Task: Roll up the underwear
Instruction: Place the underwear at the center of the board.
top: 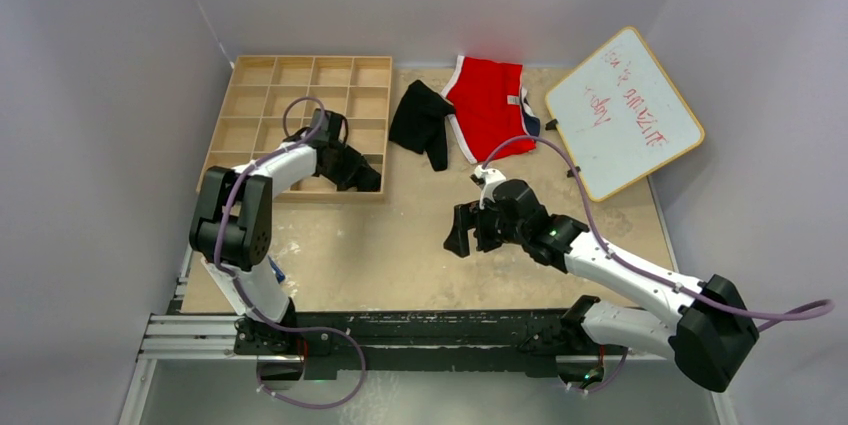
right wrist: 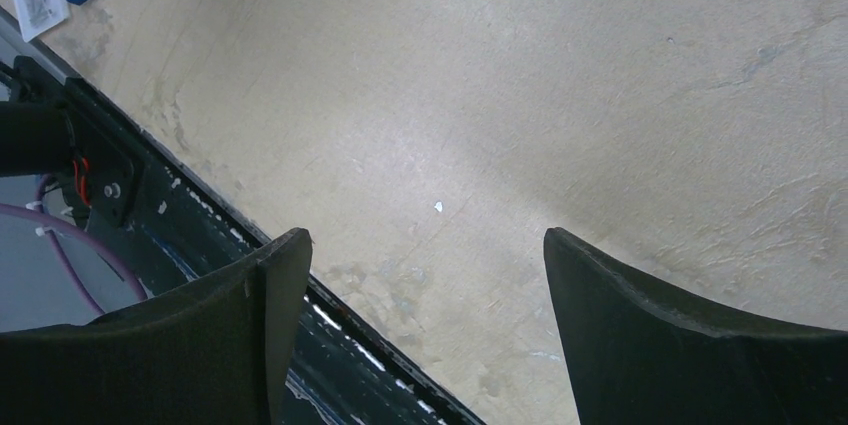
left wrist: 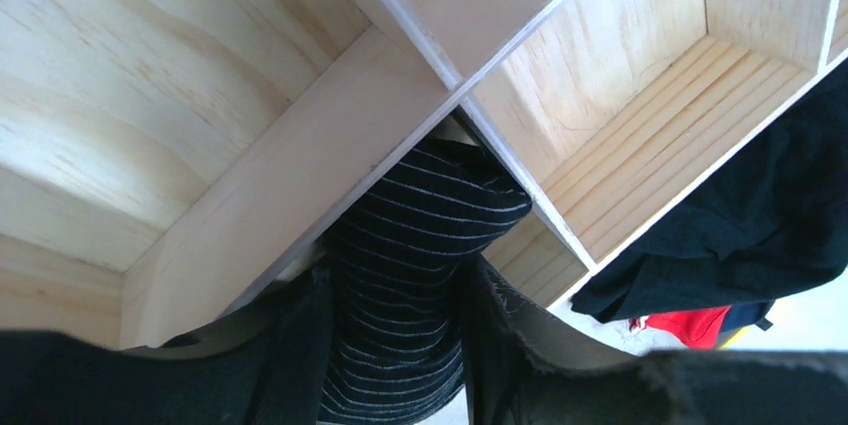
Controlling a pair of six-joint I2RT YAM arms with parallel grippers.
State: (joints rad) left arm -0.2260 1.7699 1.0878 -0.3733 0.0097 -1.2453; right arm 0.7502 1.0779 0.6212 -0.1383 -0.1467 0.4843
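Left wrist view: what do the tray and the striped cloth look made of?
The wooden grid tray: pale bare wood, perhaps plywood, matte, with grain lines showing. The striped underwear: soft ribbed knit by the look, black with fine pale lines, bunched.

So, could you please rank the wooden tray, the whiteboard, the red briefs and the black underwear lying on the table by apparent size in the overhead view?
Largest to smallest:
1. wooden tray
2. whiteboard
3. red briefs
4. black underwear, crumpled, so somewhat smaller
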